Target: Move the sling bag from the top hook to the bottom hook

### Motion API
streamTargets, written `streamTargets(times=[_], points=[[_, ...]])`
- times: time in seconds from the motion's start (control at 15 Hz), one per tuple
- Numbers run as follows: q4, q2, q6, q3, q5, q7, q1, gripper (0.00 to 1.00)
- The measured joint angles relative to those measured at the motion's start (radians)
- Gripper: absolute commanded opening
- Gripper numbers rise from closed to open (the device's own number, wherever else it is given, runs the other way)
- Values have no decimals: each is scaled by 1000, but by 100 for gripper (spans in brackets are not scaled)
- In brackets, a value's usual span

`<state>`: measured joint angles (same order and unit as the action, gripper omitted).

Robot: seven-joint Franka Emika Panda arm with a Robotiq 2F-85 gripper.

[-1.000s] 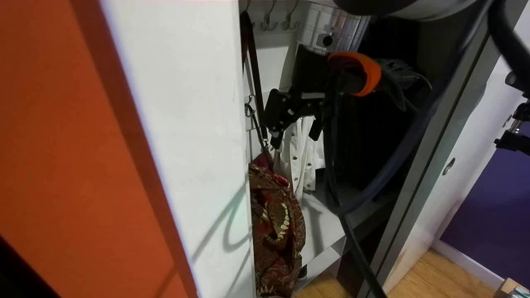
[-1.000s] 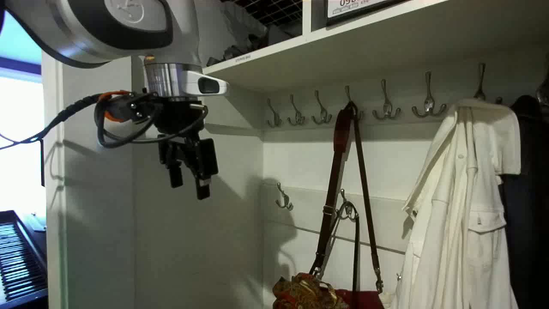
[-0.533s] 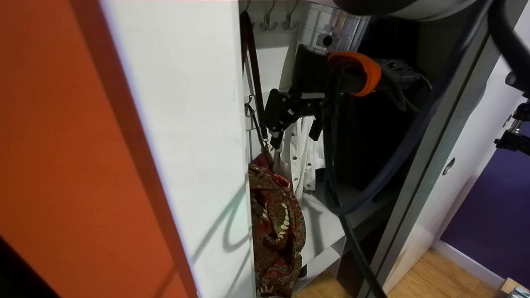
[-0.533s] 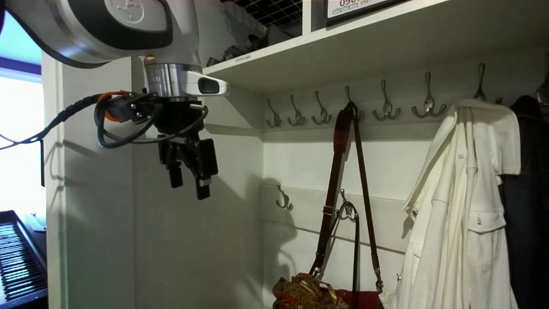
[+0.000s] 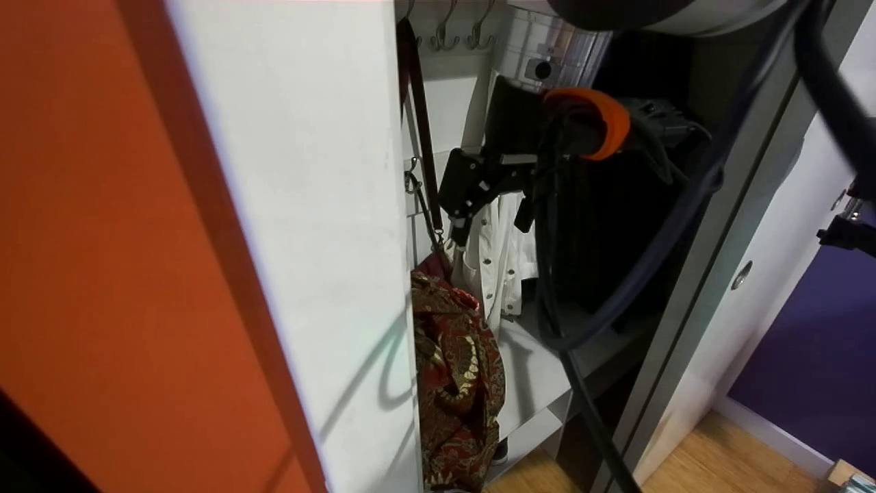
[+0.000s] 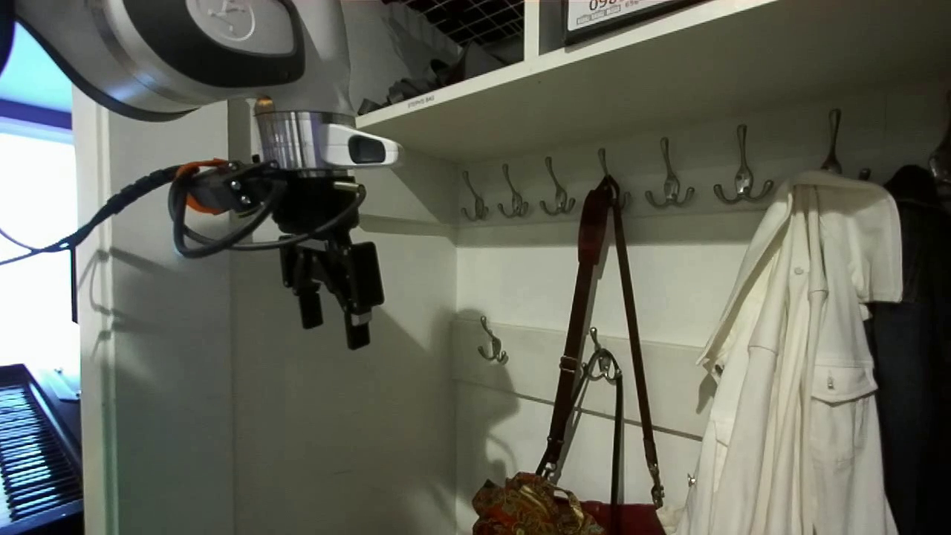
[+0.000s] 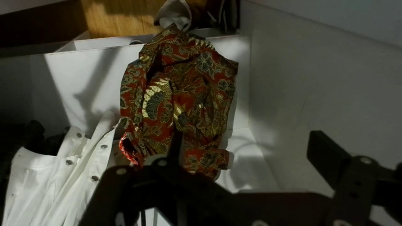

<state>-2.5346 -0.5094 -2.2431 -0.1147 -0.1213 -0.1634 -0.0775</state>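
Hanging from the top hook [image 6: 602,159], well apart from the gripper [image 6: 334,332] and its wide, empty jaws, the sling bag [image 6: 639,519] seemingly awaits grasping, lifting and rehanging.

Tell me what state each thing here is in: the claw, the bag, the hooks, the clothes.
Gripper: open, holding nothing.
Red sling bag: hanging by its strap from a top hook.
Leftmost lower hook in an exterior view: bare.
Next lower hook: dark strap looped over it.
White jacket: hanging.
Dark garment: hanging.
Patterned cloth: rumpled; what holds it up is unclear.
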Motion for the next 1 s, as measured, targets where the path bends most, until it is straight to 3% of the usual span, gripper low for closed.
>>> streamTargets(times=[0.4,0.87,1.0], points=[[30,95,-59,33,213,35,121,100],[72,238,-434,58,462,36,224,100],[77,257,-444,62,464,35,227,100]])
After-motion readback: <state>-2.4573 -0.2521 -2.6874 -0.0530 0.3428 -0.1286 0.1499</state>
